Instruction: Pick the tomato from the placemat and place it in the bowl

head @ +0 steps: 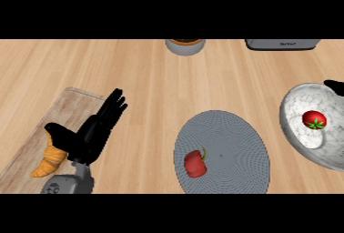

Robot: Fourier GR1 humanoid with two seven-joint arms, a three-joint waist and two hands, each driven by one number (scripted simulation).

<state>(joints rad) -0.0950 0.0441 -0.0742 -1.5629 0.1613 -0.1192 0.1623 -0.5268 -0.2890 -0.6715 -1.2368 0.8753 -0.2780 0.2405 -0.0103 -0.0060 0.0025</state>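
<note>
I see the tomato point(314, 120) already lying inside the marbled bowl point(295, 107), well over to the right of my left hand point(94, 132) and a little farther up the counter from it. It is round, so it has no long axis to line up on; its green stalk star points down toward me.

My left hand shows at the lower left, fingers straight and pointing up and slightly right, thumb spread to the left, holding nothing. It rests over a wooden board point(64, 102), with a croissant point(51, 160) just beside the thumb.

Of my right hand point(334, 86) only a dark tip shows, at the bowl's far right rim, just above and right of the tomato; I cannot tell how its fingers stand. It is much the nearer hand to the tomato.

Between my left hand and the bowl lies the grey placemat point(232, 136), bearing a red pepper point(195, 164), not the tomato. I judge the placing done; what remains is to draw the right hand clear without knocking the bowl.
</note>
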